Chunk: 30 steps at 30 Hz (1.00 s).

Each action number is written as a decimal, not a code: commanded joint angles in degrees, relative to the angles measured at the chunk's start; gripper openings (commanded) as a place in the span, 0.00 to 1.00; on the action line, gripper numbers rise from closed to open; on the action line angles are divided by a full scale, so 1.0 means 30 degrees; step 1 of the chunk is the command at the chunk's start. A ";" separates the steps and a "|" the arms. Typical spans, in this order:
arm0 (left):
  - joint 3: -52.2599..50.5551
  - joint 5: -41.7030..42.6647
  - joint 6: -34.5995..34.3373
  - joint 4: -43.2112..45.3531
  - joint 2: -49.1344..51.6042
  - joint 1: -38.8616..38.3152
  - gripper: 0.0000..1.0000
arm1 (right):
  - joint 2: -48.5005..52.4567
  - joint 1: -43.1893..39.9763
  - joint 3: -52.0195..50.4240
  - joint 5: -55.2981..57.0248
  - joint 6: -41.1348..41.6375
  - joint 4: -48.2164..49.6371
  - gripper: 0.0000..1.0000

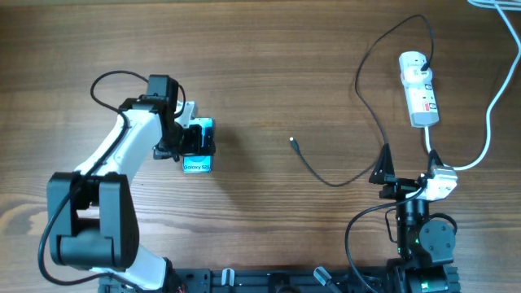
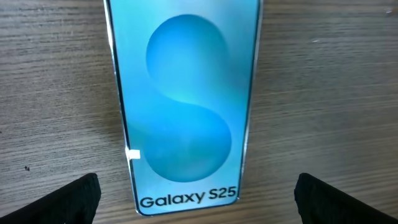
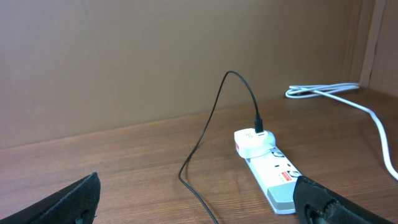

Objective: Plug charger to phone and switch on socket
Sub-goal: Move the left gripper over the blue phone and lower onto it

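The phone (image 1: 198,146) lies flat on the wooden table at the left, its turquoise screen lit, with black "Galaxy S25" lettering at its near end; it fills the left wrist view (image 2: 186,106). My left gripper (image 1: 191,138) is open and hovers right over it, fingers on either side and apart from it. The charger's thin black cable (image 1: 370,98) runs from an adapter on the socket (image 1: 418,89) to its free plug tip (image 1: 293,143) lying mid-table. The socket also shows in the right wrist view (image 3: 273,171). My right gripper (image 1: 403,181) is open and empty at the near right.
A thick white cord (image 1: 492,106) loops from the socket's near end off the far right edge. The black cable (image 3: 208,143) arcs up above the table in front of the right gripper. A wall stands behind the table.
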 commanded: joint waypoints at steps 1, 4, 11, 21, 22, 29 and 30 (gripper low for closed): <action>-0.0080 -0.2259 0.0226 0.0998 0.0255 0.0124 1.00 | -0.0131 -0.0044 -0.0015 -0.0277 -0.0197 0.0022 1.00; -0.0240 -0.2237 0.0226 0.2069 0.0270 -0.0029 1.00 | -0.0131 -0.0036 -0.0015 -0.0277 -0.0189 0.0022 1.00; -0.0240 -0.2251 0.0226 0.2725 0.0342 -0.0984 1.00 | -0.0131 -0.0036 -0.0015 -0.0270 -0.0189 0.0022 1.00; -0.0240 -0.2237 -0.0270 0.3002 0.1217 -0.1005 1.00 | -0.0131 -0.0036 -0.0015 -0.0270 -0.0189 0.0022 1.00; -0.0240 -0.2229 -0.0284 0.2994 0.1421 -0.1005 1.00 | -0.0131 -0.0036 -0.0015 -0.0277 -0.0197 0.0022 1.00; -0.0240 -0.2237 -0.0284 0.2994 0.1916 -0.1005 1.00 | -0.0131 -0.0036 -0.0015 -0.0277 -0.0189 0.0029 1.00; -0.0240 -0.2237 -0.0284 0.2994 0.1916 -0.1005 1.00 | -0.0131 -0.0036 -0.0015 -0.0277 -0.0189 0.0022 1.00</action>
